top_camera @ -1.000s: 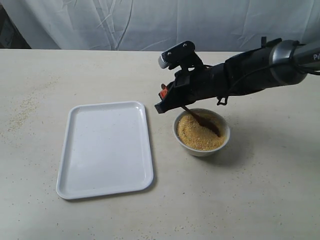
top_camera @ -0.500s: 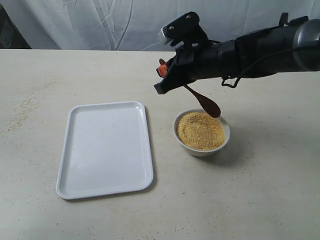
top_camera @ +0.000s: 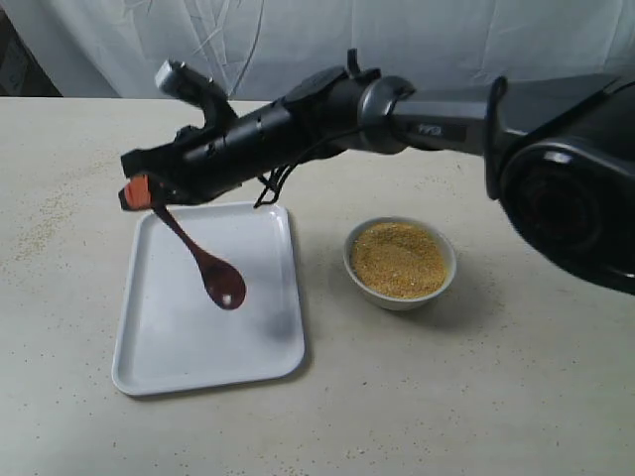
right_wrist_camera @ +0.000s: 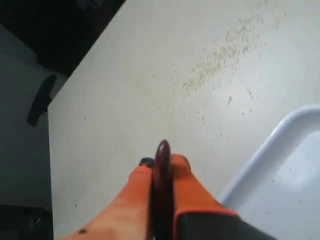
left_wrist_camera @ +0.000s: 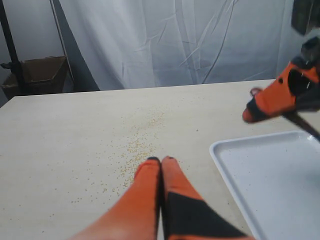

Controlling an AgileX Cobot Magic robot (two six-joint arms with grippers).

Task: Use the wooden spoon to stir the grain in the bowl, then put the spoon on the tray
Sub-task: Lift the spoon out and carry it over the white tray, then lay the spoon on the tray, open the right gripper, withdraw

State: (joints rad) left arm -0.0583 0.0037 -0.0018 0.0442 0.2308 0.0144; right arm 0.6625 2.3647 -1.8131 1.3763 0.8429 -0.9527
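My right gripper (top_camera: 139,193) reaches across to the far left corner of the white tray (top_camera: 263,352) and is shut on the handle of the dark wooden spoon (top_camera: 203,263). The spoon hangs down at a slant, its oval bowl just above the tray's middle. In the right wrist view the spoon handle (right_wrist_camera: 162,175) sits squeezed between the orange fingers of that gripper (right_wrist_camera: 162,162). The small white bowl (top_camera: 400,296) stands right of the tray, filled with yellow grain (top_camera: 399,260). My left gripper (left_wrist_camera: 161,160) is shut and empty, beside the tray (left_wrist_camera: 280,180); it does not show in the exterior view.
Loose grains (left_wrist_camera: 137,145) lie scattered on the beige table left of the tray. A white cloth (top_camera: 298,45) hangs behind the table. A cardboard box (left_wrist_camera: 35,75) stands off the table's far edge in the left wrist view.
The right arm lifted the spoon out of the bowl, then swung it left across the table; the spoon now hangs over the tray.
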